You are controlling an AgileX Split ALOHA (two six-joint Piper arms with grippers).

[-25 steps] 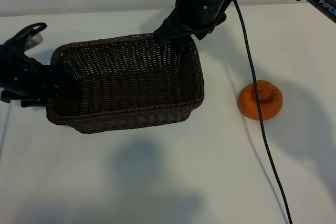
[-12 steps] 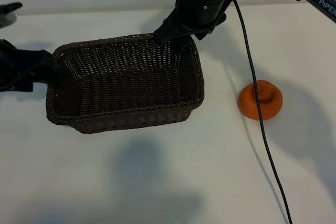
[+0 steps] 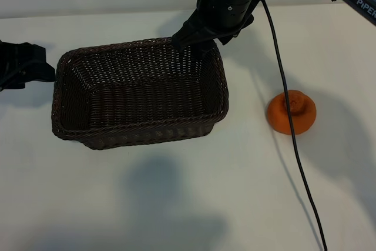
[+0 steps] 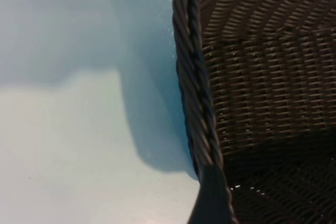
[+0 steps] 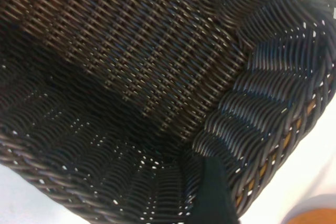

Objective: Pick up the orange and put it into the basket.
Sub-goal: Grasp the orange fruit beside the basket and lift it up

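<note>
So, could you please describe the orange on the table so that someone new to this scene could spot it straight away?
Start from the dark brown wicker basket in the middle of the white table. Look past its right end, across a strip of bare tabletop, to where a thin black cable runs down. The orange lies under that cable: a small, flattened, matte fruit with a knobby top, the only brightly coloured thing there.

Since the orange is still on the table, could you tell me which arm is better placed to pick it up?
The right arm, probably. The orange lies to the right of the basket, and the right gripper hangs over the basket's far right corner. The left gripper sits beyond the basket's left end, with the basket in between.
</note>
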